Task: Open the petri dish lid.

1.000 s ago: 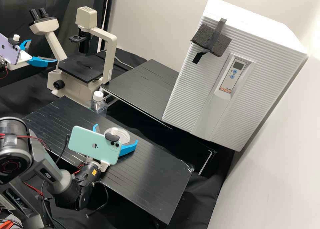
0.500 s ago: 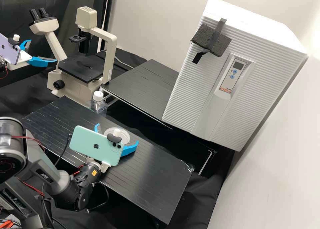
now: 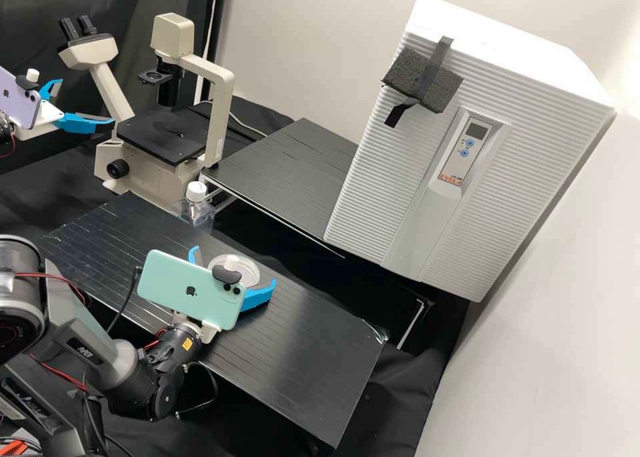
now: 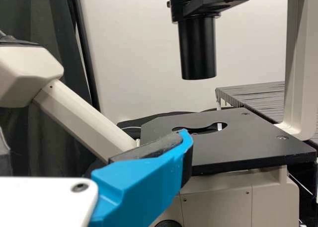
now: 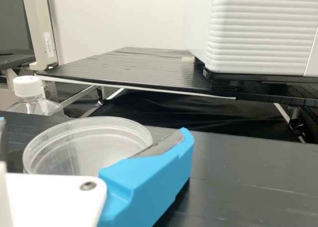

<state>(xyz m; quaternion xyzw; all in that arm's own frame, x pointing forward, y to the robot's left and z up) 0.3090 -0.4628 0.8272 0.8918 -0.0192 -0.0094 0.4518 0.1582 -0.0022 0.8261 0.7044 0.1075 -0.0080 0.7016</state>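
"Black worktop [image 3: 300, 357], ribbed all over, pale wall [image 3: 300, 37] behind. Where's our petri dish [image 3: 249, 268]?"

"Sitting on it, towards the long edge that faces the white cabinet [image 3: 383, 177]. Clear plastic, round. I can't make out whether its lid is on."

"And the right tool [image 3: 233, 266]?"

"Spread wide, one blue finger on either side of the dish. In its wrist view, a finger [image 5: 149, 182] overlaps the near rim, but I couldn't swear they touch."

"That mint-green phone [image 3: 190, 290] is mounted on the same arm, right?"

"Yes, above the wrist. Now look past the dish: a clear bottle [image 3: 195, 213] with a white cap, just beyond the worktop's edge."

"Then the microscope [image 3: 143, 177], cream with a flat black stage [image 3: 160, 137]. What's beside it?"

"The left tool [image 3: 87, 101], up in the air, fingers well apart, nothing between them. Its arm carries a purple phone [image 3: 21, 104]."

"And the cabinet?"

"Big, ridged, on a second black table [image 3: 287, 170]. There's a dark foam block [image 3: 403, 74] taped to its front, above the control panel [image 3: 467, 147]."
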